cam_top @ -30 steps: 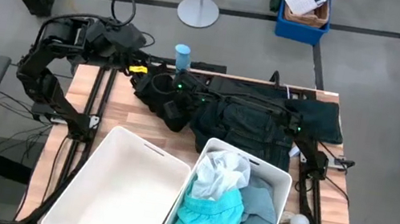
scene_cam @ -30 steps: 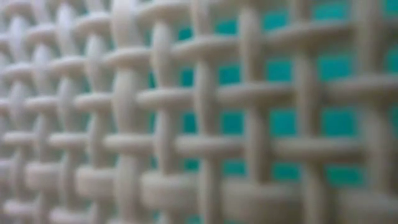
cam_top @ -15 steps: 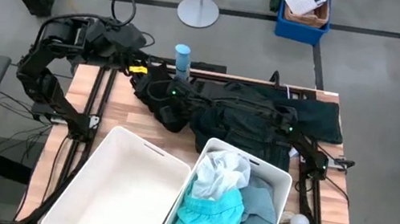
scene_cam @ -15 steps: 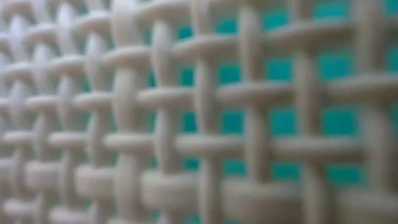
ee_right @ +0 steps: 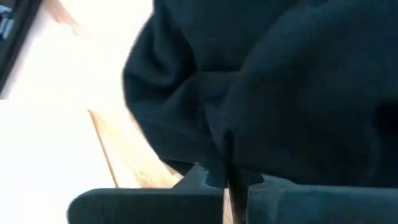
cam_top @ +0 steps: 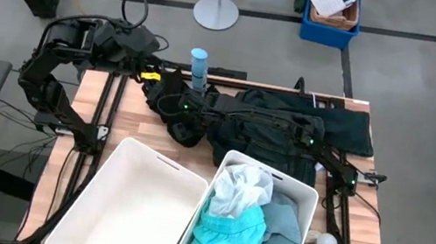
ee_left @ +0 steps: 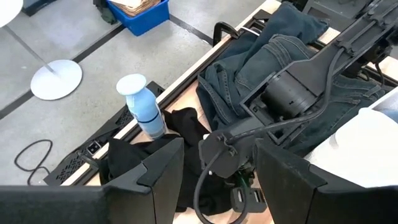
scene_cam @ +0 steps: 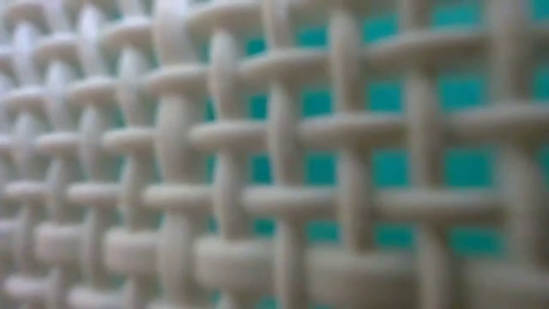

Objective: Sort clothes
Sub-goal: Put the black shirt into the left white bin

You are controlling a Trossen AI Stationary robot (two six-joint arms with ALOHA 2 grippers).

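Dark clothes lie heaped across the table's far half: a black garment (cam_top: 171,96) at the left of the heap, dark green jeans (cam_top: 269,135) in the middle and another dark piece (cam_top: 345,130) at the right. My right gripper (cam_top: 177,122) reaches across the heap and is shut on the black garment (ee_right: 267,93). White, turquoise and grey-blue clothes fill the right bin (cam_top: 310,193). My left gripper (ee_left: 219,163) hangs open above the table's far left corner (cam_top: 146,64), touching nothing. My right gripper pinches a bulge of the black garment (ee_right: 217,149) between its two fingers (ee_right: 155,199). The fingers slant down at it from the table's right side. The garment lies on the table; one layer or several, I cannot tell.
A slim blue bottle (cam_top: 198,63) stands at the far edge just behind the black garment. A second white bin (cam_top: 98,200) sits at the near left, beside the filled one. The low view shows only a bin's white lattice wall (scene_cam: 214,137) with turquoise behind it.
My right gripper has sunk onto the black garment. The clothes have kept their places.
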